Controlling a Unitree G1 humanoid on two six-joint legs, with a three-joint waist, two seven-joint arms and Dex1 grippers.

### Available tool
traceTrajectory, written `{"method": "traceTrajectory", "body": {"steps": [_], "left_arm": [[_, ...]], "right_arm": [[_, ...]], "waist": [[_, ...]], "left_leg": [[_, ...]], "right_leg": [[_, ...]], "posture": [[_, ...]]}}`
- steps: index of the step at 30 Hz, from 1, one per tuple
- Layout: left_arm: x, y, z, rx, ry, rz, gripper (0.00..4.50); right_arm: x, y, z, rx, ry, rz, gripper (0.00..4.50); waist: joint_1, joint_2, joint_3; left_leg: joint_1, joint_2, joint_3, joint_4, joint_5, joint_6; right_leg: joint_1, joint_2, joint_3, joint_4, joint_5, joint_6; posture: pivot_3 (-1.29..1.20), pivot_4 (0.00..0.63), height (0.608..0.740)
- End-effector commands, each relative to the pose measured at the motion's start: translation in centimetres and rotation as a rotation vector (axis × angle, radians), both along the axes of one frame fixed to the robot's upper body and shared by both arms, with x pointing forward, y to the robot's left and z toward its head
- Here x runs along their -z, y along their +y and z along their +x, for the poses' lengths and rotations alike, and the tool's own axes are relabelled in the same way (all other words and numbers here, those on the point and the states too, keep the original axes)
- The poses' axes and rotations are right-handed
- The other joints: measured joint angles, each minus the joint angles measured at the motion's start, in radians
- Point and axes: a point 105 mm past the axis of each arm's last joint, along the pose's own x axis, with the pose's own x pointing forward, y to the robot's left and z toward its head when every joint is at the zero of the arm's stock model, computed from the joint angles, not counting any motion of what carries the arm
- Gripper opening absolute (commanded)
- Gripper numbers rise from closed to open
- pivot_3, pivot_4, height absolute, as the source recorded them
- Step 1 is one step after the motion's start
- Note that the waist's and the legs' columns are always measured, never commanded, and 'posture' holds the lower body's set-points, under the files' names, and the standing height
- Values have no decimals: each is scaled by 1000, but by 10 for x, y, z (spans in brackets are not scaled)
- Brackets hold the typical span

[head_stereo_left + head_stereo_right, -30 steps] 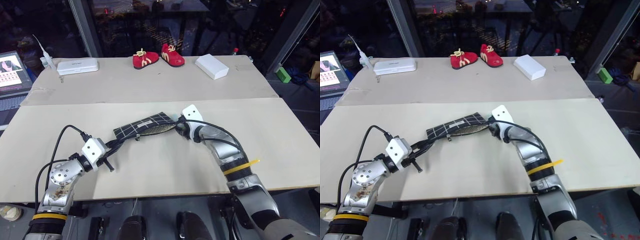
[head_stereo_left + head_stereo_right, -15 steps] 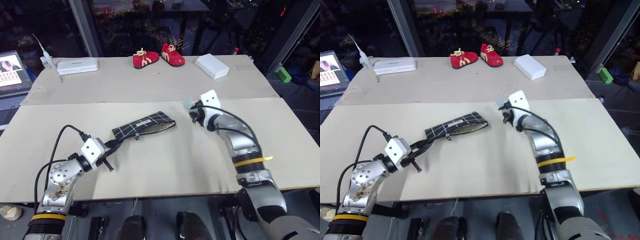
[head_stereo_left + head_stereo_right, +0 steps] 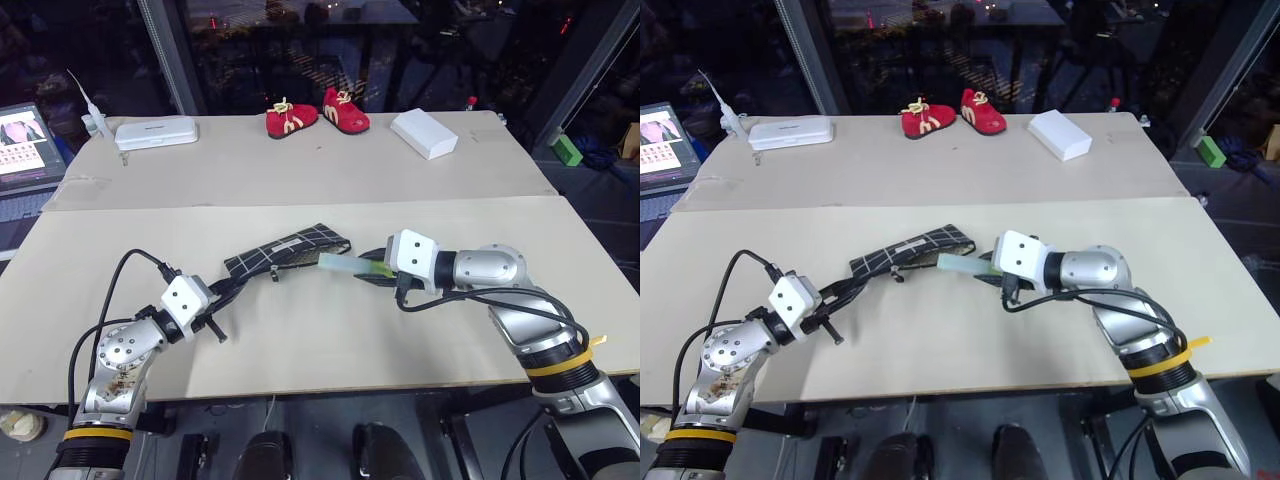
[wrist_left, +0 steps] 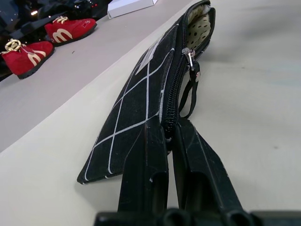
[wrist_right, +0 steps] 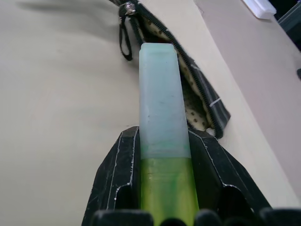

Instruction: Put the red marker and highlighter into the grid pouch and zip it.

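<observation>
The right gripper (image 5: 162,188) is clamped on the highlighter (image 5: 161,117), its 2 black fingers (image 5: 117,174) pressing the green body from either side while the pale cap end juts out ahead. Gripped by the rear like this, the free cap end leads, which suits sliding it into an opening. It points toward the grid pouch (image 3: 285,252), cap tip just short of the pouch's open end and above the table (image 3: 330,330), not yet inside.

The pouch lies flat, its far end gaping enough to show a dotted lining (image 4: 200,26). The zipper pull (image 4: 190,54) with its black cord sits partway along the teeth, so the end facing the highlighter is unzipped and the end nearer the left arm is zipped.

The left gripper (image 4: 169,141) is shut tight on the pouch's near, closed corner, fingers pinching the fabric beside the zipper line. Judged from this, it serves as an anchor, so the pouch will not slide when the highlighter pushes in or when the pull is drawn.

Past the pouch, at the far side of the table, stand 2 red baby shoes (image 3: 315,112) and a white box (image 3: 423,132), well apart from the work. The red marker cannot be made out; it may lie inside the pouch, though the lining on view does not settle that.
</observation>
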Motion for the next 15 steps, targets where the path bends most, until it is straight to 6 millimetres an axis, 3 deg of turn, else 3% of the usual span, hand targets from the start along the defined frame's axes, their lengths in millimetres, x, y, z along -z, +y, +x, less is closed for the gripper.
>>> {"method": "traceTrajectory", "body": {"steps": [1,9,15], "left_arm": [[-9,-1,1,9,-38,-6,0],[-13,0,3,11,-44,-5,0],[-12,-4,4,28,-44,-5,0]], "right_arm": [[-10,5,3,-8,-56,17,1066],[0,2,13,17,-68,-33,1066],[2,12,24,19,-104,-54,1066]], "waist": [[1,0,0],[3,0,0],[-1,0,0]], "left_leg": [[0,0,0,0,0,0],[0,-1,0,0,0,0],[0,-1,1,0,0,0]], "right_leg": [[0,0,0,0,0,0],[0,-1,0,-1,0,0],[0,0,0,0,0,0]], "posture": [[0,150,740],[0,150,740],[0,150,740]]}}
